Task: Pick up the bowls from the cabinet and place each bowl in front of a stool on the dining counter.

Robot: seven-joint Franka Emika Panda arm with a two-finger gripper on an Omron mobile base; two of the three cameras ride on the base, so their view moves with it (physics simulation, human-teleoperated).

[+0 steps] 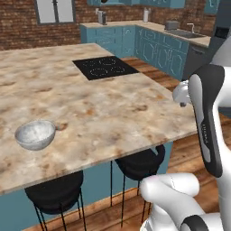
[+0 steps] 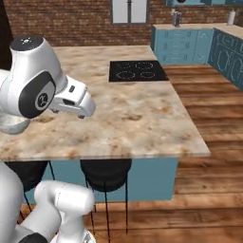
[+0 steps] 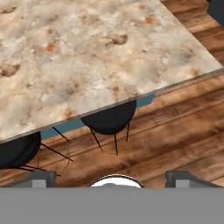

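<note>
The dining counter [image 1: 103, 108] was a beige-pink marbled slab with rusty orange and brown blotches, on a teal base. Inset in the dining counter, the cooktop [image 1: 105, 67] was black with pale ring outlines. Near the counter's front edge sat a grey-white marbled bowl [image 1: 35, 134]. Under that edge the two stools [image 1: 140, 163] were black. Beyond the counter, the drawer units [image 1: 135, 43] were teal, the wall [image 1: 27, 27] red-brown brick, and the floor [image 3: 166, 131] warm brown wood planks.

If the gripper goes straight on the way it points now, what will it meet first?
Probably the wooden floor beside the black stool. In the hand view, the open gripper looks down past the counter's edge. Depth is unclear, so the stool's seat could come first.
</note>
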